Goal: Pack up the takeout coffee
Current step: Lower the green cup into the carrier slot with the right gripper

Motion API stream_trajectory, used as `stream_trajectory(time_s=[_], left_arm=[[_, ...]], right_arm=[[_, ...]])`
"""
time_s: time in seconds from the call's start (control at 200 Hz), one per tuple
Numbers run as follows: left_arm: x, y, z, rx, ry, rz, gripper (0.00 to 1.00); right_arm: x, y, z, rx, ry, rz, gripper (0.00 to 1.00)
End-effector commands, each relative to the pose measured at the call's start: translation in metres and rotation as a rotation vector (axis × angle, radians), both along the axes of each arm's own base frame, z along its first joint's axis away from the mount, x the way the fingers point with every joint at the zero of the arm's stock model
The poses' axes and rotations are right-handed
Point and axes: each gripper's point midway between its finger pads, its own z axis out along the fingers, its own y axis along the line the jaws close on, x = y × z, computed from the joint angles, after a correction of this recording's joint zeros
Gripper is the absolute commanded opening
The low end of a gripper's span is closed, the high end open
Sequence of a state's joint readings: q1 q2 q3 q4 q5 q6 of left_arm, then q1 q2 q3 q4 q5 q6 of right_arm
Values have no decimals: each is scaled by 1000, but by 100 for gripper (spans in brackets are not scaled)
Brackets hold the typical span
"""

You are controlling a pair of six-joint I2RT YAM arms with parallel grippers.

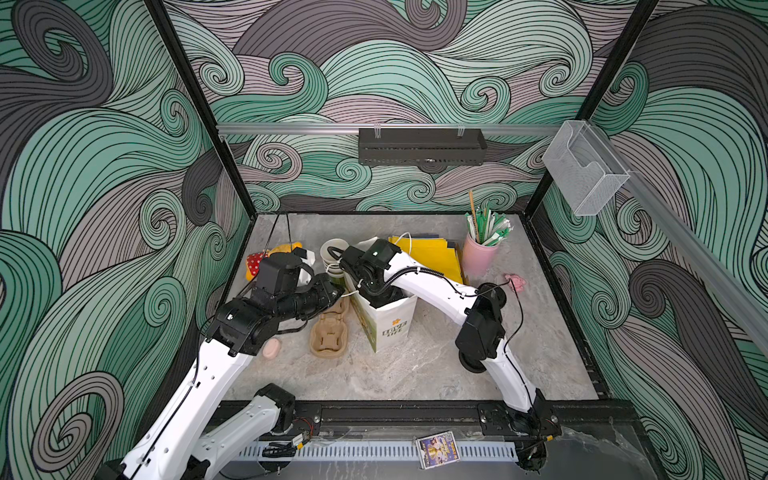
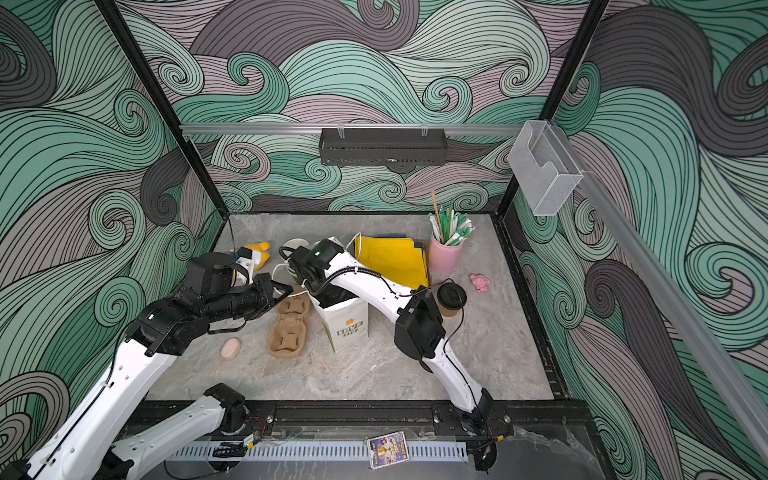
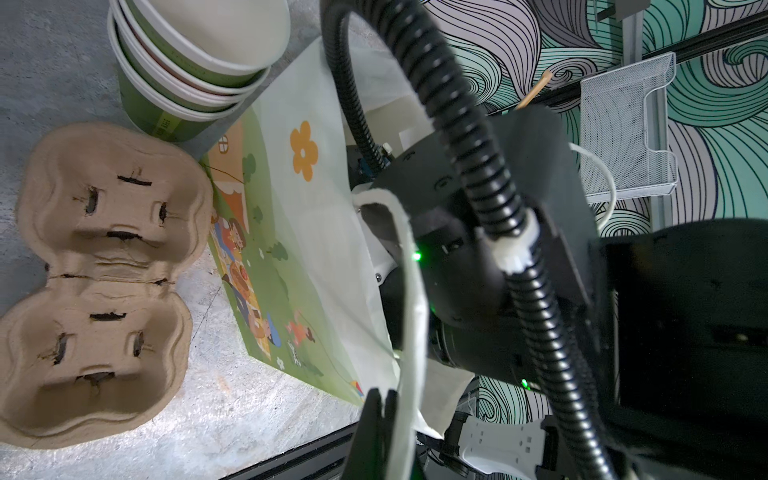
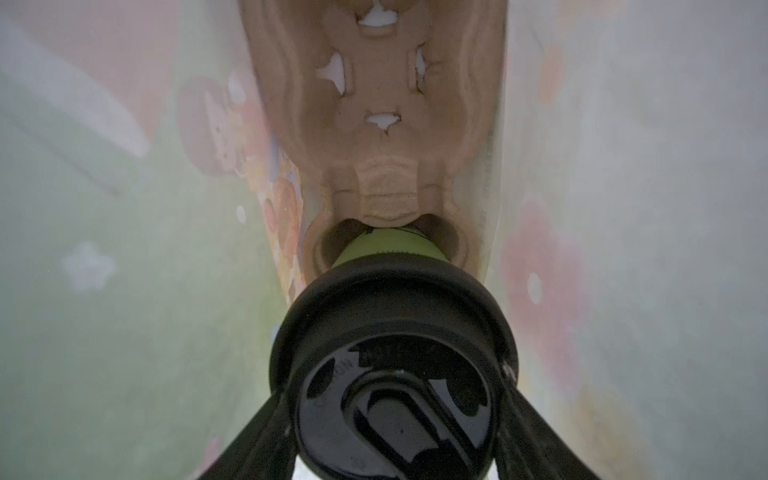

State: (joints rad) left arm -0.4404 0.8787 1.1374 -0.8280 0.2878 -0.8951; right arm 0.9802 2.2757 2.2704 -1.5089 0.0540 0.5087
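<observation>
- Cup point(image 4: 390, 299), black-lidded and green-bodied, is deep inside bag point(image 1: 390, 328). Its base meets a socket of carrier point(image 4: 382, 104) on the bag's floor, though I cannot tell whether it is fully seated.
- Right gripper point(image 4: 395, 399) grasps it, with a finger on each side of the lid.
- Left gripper point(image 3: 384, 419) is clenched on handle point(image 3: 409, 291), apparently keeping the bag's mouth up.
- Second cup point(image 2: 451, 297), tan, stands on the table beside the right arm, outside the bag.
- Step, as I judge it: seating the first cup in the carrier. The next move calls for pressing it home, releasing, and lifting straight out without snagging the bag. The second cup then goes in the free socket.
- Writing: "LOVE LIFE" shows on the bag under a yellow flower; the lid's embossing is unreadable.
</observation>
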Motion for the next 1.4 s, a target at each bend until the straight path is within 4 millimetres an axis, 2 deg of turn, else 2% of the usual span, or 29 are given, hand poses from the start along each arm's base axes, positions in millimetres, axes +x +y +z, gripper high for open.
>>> stream_trajectory(time_s=[0.0,0.415,1.136,1.256,1.396], left_arm=[[-3,6,-2,28,-4,5,0],[-3,6,-4,29,1,2,0],[-2,5,-2,28,-7,1,0],[-2,5,-1,27,-8,1,0],[-1,5,0,27,-10,-1,0]], right_arm=[[-15,-22,-47,-155,124,-6,55],[-15,-14,-67,-153,154,-3,54],[-23,-15,-101,-165,209,-9,54],[-20,-13,-90,-149,180,-11,54],[-13,-15,-54,-136,119,-8,60]])
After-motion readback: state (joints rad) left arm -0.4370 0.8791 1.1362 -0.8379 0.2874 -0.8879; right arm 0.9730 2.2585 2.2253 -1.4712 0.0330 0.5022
